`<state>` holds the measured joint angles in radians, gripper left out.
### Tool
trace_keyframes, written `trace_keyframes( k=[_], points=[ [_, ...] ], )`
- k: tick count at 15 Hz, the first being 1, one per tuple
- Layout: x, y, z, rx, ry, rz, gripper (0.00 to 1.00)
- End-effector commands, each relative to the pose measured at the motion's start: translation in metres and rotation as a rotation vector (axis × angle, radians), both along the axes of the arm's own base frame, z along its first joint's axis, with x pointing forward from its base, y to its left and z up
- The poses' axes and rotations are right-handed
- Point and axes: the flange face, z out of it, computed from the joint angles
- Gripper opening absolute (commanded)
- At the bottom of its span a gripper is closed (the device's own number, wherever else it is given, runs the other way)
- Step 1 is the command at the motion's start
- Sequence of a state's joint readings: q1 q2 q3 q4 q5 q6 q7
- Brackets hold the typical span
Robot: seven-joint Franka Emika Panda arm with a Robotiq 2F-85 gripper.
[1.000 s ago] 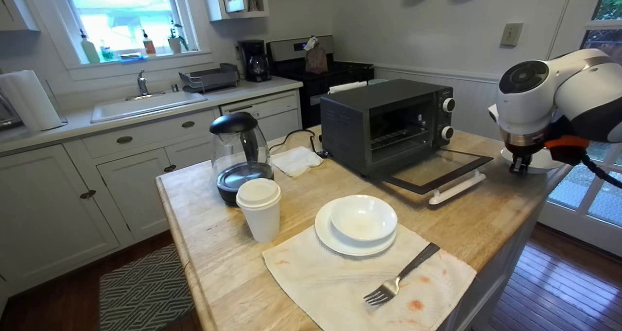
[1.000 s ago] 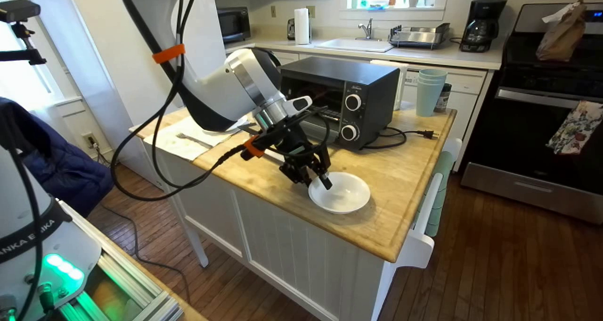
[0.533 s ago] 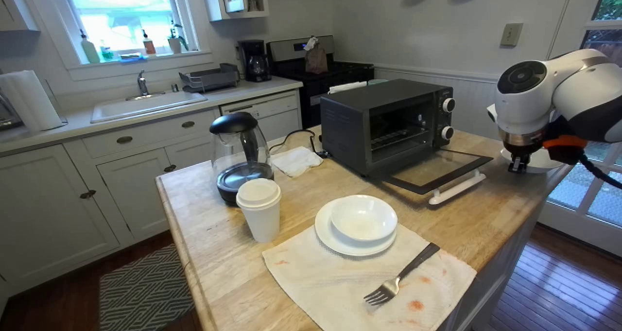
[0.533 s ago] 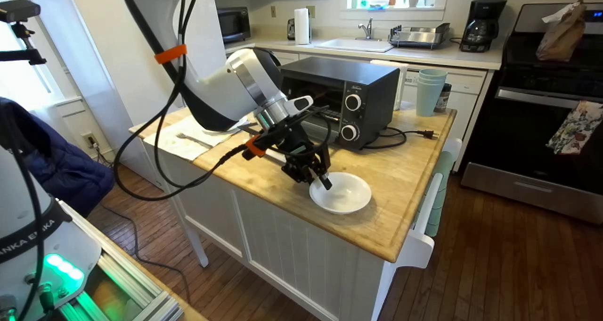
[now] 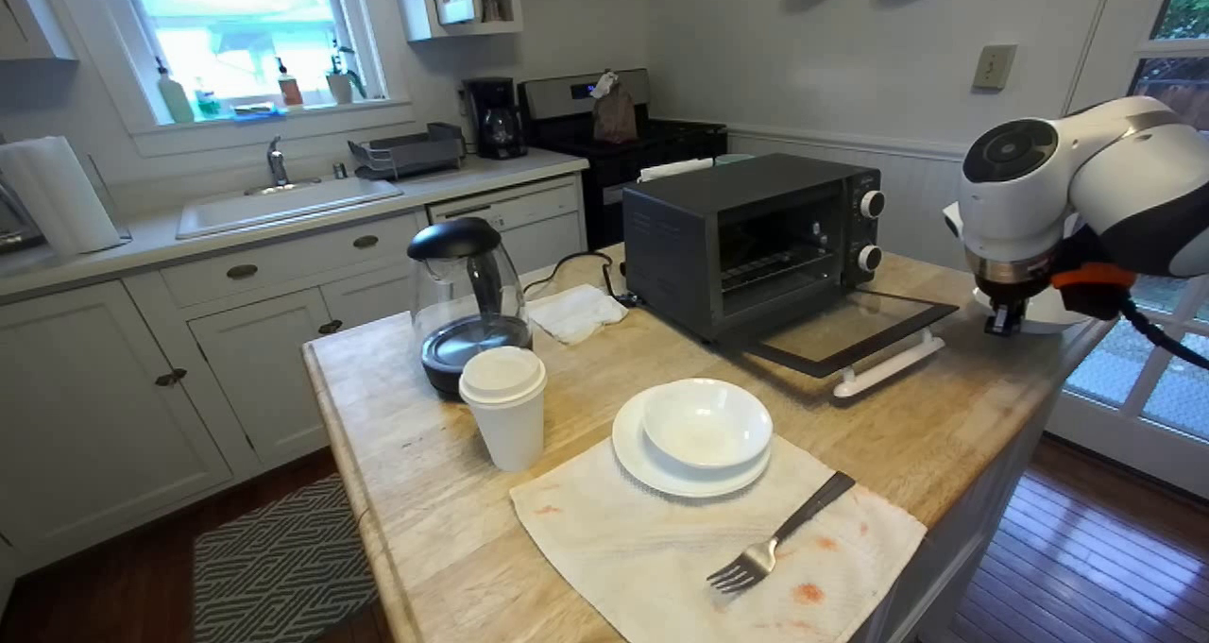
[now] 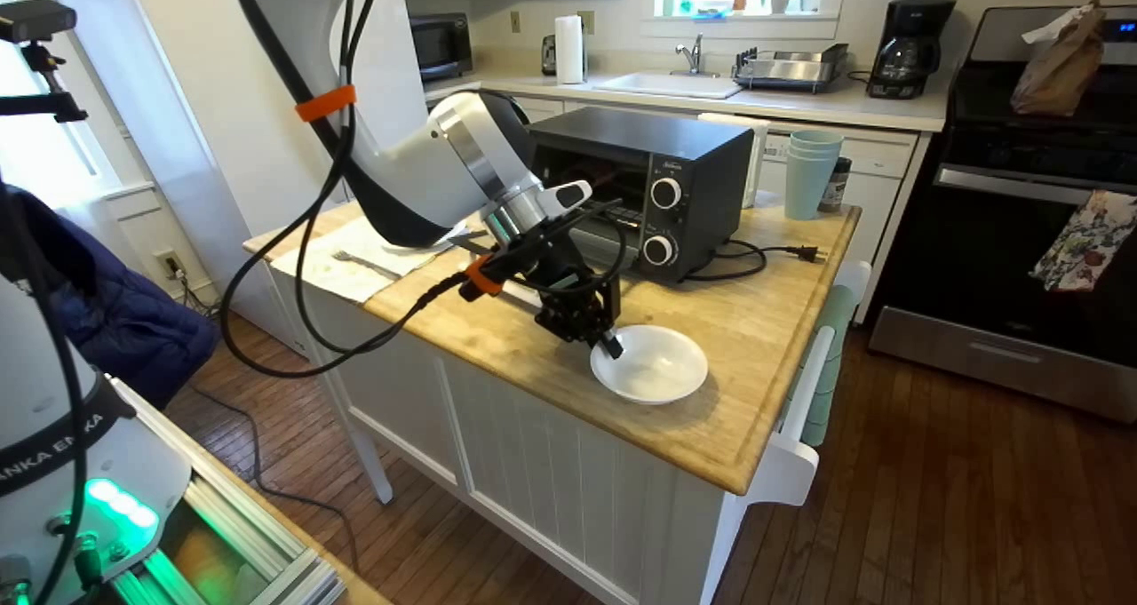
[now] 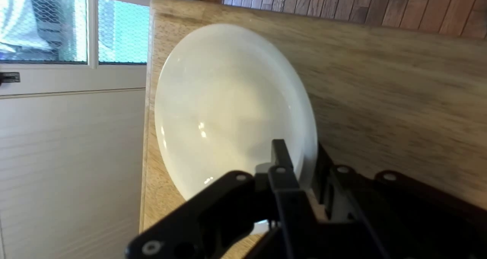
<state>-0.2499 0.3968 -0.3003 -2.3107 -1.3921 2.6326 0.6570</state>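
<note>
Hand [image 7: 300,152] angled down at white bowl [image 7: 224,99], fingers [image 7: 282,156] straddling its rim, clamped or loose, cannot tell

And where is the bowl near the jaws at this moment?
In an exterior view, the bowl is on the wooden worktop, in front of the toaster oven, toward the near right corner. In the wrist view, the jaws straddle its lower right rim.
</note>
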Motion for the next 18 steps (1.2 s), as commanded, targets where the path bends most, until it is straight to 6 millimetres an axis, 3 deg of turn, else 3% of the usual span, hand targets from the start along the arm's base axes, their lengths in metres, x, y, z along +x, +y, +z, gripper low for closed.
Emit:
trace_keyframes(
  k=[1, 11, 18],
  points=[
    [0.007, -0.005, -0.004, 0.009, -0.012, -0.008, 0.15],
    [0.011, -0.007, -0.001, 0.006, -0.022, -0.006, 0.02],
    [0.013, -0.001, 0.028, -0.009, -0.084, 0.045, 0.02]
  ],
)
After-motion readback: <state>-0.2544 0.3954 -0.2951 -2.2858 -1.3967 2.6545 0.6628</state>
